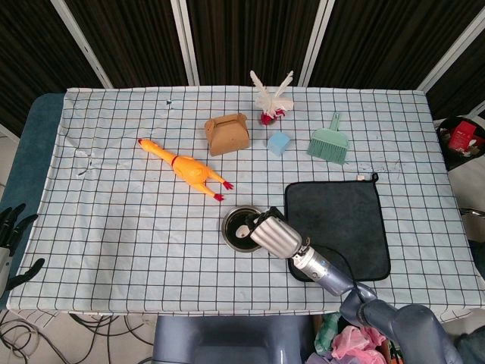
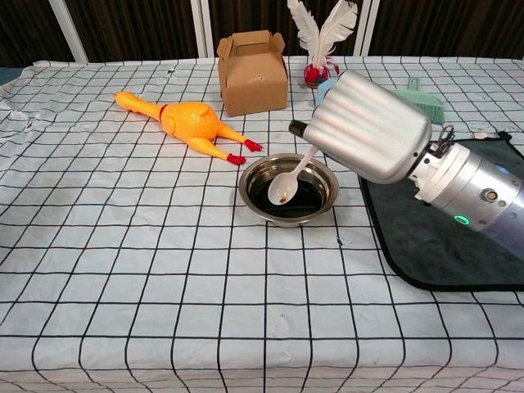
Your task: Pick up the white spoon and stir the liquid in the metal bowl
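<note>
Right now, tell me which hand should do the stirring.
Right. The right hand already holds the white spoon with its tip over the dark liquid in the metal bowl. The left hand hangs off the table's left edge, holding nothing.
</note>
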Motion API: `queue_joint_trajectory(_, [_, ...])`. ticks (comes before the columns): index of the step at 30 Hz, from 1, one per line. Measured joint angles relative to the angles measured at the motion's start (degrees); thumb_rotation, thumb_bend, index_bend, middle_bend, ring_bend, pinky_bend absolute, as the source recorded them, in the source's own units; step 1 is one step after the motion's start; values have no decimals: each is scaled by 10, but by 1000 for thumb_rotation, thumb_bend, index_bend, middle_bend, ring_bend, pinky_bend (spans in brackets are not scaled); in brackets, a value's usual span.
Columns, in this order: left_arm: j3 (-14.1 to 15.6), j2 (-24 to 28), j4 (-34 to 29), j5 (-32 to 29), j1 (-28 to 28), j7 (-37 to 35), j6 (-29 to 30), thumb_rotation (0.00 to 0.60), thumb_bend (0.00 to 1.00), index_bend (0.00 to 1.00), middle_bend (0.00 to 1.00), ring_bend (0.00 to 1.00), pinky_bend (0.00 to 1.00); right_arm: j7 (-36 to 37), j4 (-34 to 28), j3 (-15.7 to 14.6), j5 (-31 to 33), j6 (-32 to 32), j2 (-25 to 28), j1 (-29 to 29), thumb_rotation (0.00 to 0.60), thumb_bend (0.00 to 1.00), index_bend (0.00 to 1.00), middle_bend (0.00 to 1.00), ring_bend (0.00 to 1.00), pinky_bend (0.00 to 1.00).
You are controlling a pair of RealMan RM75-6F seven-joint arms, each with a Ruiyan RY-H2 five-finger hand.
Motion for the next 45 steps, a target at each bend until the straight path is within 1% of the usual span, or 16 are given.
queue_joint_trajectory(11, [-2,0,0,-3,-1,0,-3,600,211,155,33,0,0,25,66,-9,13,-4,-49,10,600,376,694,907,1000,986])
queue_joint_trajectory(22, [-4,0,1,-7,-3,-2,-8,600,211,155,33,0,0,49,122,1,40,-7,-78,26,600,376,705,907,1000,986])
queue_joint_trajectory(34, [-4,-1,0,-8,-3,3,-8,600,211,155,33,0,0,58,153,-11,54,-1,-71,24,600,376,705,907,1000,986])
queue_joint_trajectory(45, [-4,-1,-1,-7,-2,4,-7,600,211,155,33,0,0,52,129,-35,52,10,-35,6,600,372,707,907,1000,986])
